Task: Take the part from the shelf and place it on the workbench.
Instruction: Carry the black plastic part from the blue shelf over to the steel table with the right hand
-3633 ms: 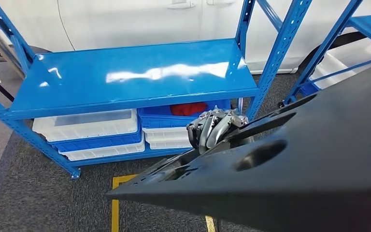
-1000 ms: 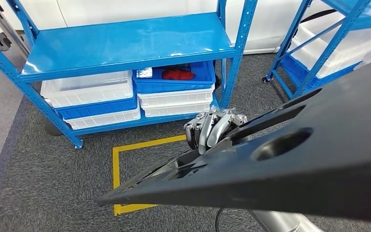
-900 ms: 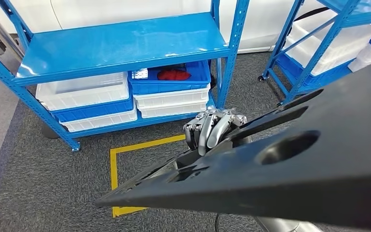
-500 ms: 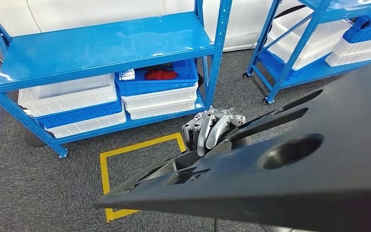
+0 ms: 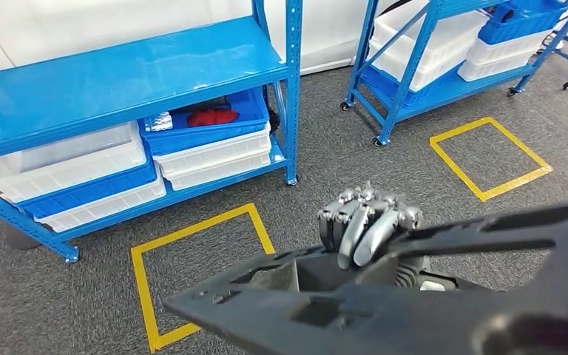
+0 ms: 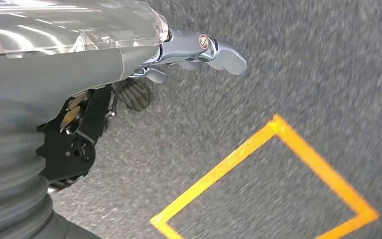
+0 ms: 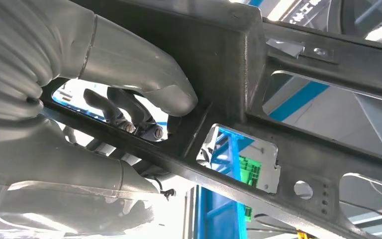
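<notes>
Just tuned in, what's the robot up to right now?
The right hand grips a large black part, carried in front of the robot above grey carpet with yellow floor squares. The blue shelf stands off to the left. The left hand hangs empty over the floor. No workbench is in sight.

The part is matt black with cut-out holes; the right hand on it is silver-grey with darker fingers. The shelf is glossy bright blue, holding white bins and blue bins, one with something red inside. The floor is speckled dark grey carpet marked with yellow tape squares
</notes>
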### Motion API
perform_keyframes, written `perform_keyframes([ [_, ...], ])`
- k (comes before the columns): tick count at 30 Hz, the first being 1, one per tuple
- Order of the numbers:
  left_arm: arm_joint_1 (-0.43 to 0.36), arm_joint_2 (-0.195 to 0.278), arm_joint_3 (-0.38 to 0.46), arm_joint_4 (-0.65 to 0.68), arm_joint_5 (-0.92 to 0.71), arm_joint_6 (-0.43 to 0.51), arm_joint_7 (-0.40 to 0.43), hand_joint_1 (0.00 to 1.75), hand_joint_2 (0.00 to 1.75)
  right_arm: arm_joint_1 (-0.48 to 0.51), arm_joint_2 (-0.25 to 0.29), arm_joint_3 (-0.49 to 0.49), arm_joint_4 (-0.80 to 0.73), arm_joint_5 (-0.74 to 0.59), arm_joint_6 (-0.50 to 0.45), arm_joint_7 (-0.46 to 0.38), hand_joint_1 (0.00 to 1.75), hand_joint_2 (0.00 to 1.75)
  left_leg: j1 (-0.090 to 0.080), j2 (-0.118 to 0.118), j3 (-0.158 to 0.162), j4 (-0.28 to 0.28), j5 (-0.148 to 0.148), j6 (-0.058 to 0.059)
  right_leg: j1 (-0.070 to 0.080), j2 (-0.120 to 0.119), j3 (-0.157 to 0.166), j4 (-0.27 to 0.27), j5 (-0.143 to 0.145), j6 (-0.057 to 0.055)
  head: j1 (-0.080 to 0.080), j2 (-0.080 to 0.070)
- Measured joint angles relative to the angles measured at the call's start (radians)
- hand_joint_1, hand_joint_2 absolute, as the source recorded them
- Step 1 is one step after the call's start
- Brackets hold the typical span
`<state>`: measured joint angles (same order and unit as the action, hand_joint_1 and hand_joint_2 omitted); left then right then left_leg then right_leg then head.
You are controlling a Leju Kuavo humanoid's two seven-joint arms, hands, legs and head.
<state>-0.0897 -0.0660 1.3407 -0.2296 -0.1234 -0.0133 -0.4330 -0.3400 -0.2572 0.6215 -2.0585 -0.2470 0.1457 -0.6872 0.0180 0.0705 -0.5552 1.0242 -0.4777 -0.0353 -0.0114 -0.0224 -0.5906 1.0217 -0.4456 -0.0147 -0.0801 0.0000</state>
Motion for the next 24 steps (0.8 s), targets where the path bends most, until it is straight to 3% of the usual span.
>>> perform_keyframes([
  [1, 0.001, 0.002, -0.003, 0.0, 0.0, -0.006, 0.0, 0.0, 1.75, 0.018, -0.003, -0.005, -0.014, 0.016, 0.013, 0.0, 1.75, 1.75, 0.002, -0.017, -0.015, 0.037, -0.026, -0.003, -0.002, 0.009, 0.0, -0.002, 0.003, -0.007, 0.0, 0.0],
  [3, 0.005, 0.004, -0.008, 0.0, -0.001, -0.013, 0.0, 0.0, 1.75, 0.045, -0.002, -0.01, -0.032, 0.043, 0.029, 0.0, 1.75, 1.75, 0.002, -0.05, -0.072, 0.171, -0.097, -0.003, 0.001, 0.029, -0.002, -0.002, 0.005, -0.015, 0.0, 0.0],
  [4, 0.008, 0.004, -0.01, 0.0, -0.001, -0.015, 0.0, 0.0, 1.75, 0.058, -0.002, -0.01, -0.038, 0.053, 0.032, 0.0, 1.75, 1.75, 0.002, -0.057, -0.101, 0.236, -0.122, -0.003, 0.004, 0.04, -0.003, -0.001, 0.005, -0.017, 0.0, 0.0],
  [5, 0.01, 0.005, -0.011, 0.0, -0.002, -0.016, -0.001, 0.0, 1.75, 0.071, -0.002, -0.01, -0.042, 0.06, 0.032, 0.0, 1.75, 1.75, 0.002, -0.061, -0.118, 0.274, -0.128, -0.001, 0.006, 0.052, -0.003, 0.0, 0.005, -0.018, 0.0, 0.0],
  [6, 0.011, 0.005, -0.012, 0.0, -0.002, -0.017, -0.001, 0.0, 1.75, 0.081, -0.002, -0.011, -0.046, 0.064, 0.03, 0.0, 1.75, 1.75, 0.001, -0.063, -0.117, 0.27, -0.113, 0.002, 0.009, 0.065, -0.003, 0.002, 0.005, -0.018, 0.0, 0.0],
  [7, 0.012, 0.005, -0.013, 0.0, -0.002, -0.017, -0.001, 0.0, 1.75, 0.087, -0.003, -0.011, -0.049, 0.066, 0.029, 0.0, 1.75, 1.75, 0.0, -0.066, -0.099, 0.23, -0.084, 0.006, 0.01, 0.077, -0.003, 0.003, 0.005, -0.018, 0.0, 0.0],
  [9, 0.013, 0.006, -0.015, 0.0, 0.0, -0.018, -0.001, 0.0, 1.75, 0.096, -0.002, -0.011, -0.057, 0.069, 0.026, 0.0, 1.75, 1.75, -0.001, -0.096, -0.034, 0.087, -0.017, 0.019, 0.013, 0.099, -0.002, 0.006, 0.005, -0.016, 0.0, 0.0],
  [11, 0.012, 0.008, -0.016, 0.0, -0.002, -0.018, -0.002, 0.0, 1.75, 0.101, -0.002, -0.012, -0.063, 0.069, 0.025, 0.0, 1.75, 1.75, -0.003, -0.123, 0.005, -0.001, 0.008, 0.025, 0.012, 0.118, -0.007, 0.008, 0.008, -0.008, 0.0, 0.0],
  [13, 0.01, 0.009, -0.016, 0.0, -0.004, -0.018, -0.003, 0.0, 1.75, 0.106, -0.002, -0.012, -0.068, 0.07, 0.024, 0.0, 1.75, 1.75, -0.006, -0.116, 0.01, -0.013, 0.008, 0.028, 0.008, 0.135, -0.014, 0.006, 0.014, 0.005, 0.0, 0.0],
  [14, 0.009, 0.008, -0.017, 0.0, -0.003, -0.018, -0.003, 0.0, 1.75, 0.109, -0.002, -0.013, -0.07, 0.07, 0.024, 0.0, 1.75, 1.75, -0.004, -0.106, 0.011, -0.019, 0.013, 0.033, 0.007, 0.134, -0.016, 0.008, 0.013, 0.011, 0.0, 0.0],
  [16, 0.008, 0.007, -0.017, 0.001, -0.001, -0.019, -0.004, 0.0, 1.75, 0.112, -0.003, -0.014, -0.076, 0.07, 0.023, 0.0, 1.75, 1.75, 0.0, -0.084, 0.015, -0.031, 0.022, 0.044, 0.009, 0.099, -0.038, 0.052, -0.018, 0.021, 0.0, 0.0],
  [18, 0.01, 0.007, -0.017, 0.001, 0.0, -0.019, -0.005, 0.0, 1.75, 0.114, -0.003, -0.015, -0.079, 0.071, 0.023, 0.0, 1.75, 1.75, 0.0, -0.061, 0.014, -0.036, 0.025, 0.049, 0.005, 0.048, -0.096, 0.173, -0.084, 0.029, 0.0, 0.0],
  [20, 0.013, 0.007, -0.017, 0.001, 0.0, -0.019, -0.005, 0.0, 1.75, 0.117, -0.003, -0.015, -0.079, 0.071, 0.023, 0.0, 1.75, 1.75, -0.002, -0.038, 0.013, -0.035, 0.025, 0.05, -0.003, 0.032, -0.146, 0.279, -0.121, 0.039, 0.0, 0.0],
  [21, 0.013, 0.007, -0.017, 0.001, 0.0, -0.019, -0.005, 0.0, 1.75, 0.118, -0.003, -0.015, -0.079, 0.071, 0.023, 0.0, 1.75, 1.75, -0.002, -0.028, 0.013, -0.035, 0.024, 0.049, -0.008, 0.028, -0.146, 0.283, -0.111, 0.043, 0.0, 0.0],
  [22, 0.013, 0.006, -0.017, 0.001, 0.0, -0.02, -0.005, 0.0, 1.75, 0.118, -0.003, -0.015, -0.079, 0.071, 0.023, 0.0, 1.75, 1.75, -0.001, -0.018, 0.014, -0.034, 0.022, 0.046, -0.011, 0.022, -0.124, 0.244, -0.085, 0.046, 0.0, 0.0],
  [24, 0.011, 0.006, -0.017, 0.001, 0.0, -0.02, -0.007, 0.0, 1.75, 0.119, -0.003, -0.015, -0.079, 0.071, 0.024, 0.0, 1.75, 1.75, -0.002, -0.002, 0.017, -0.029, 0.017, 0.038, -0.014, -0.01, -0.045, 0.103, -0.027, 0.047, 0.0, 0.0],
])
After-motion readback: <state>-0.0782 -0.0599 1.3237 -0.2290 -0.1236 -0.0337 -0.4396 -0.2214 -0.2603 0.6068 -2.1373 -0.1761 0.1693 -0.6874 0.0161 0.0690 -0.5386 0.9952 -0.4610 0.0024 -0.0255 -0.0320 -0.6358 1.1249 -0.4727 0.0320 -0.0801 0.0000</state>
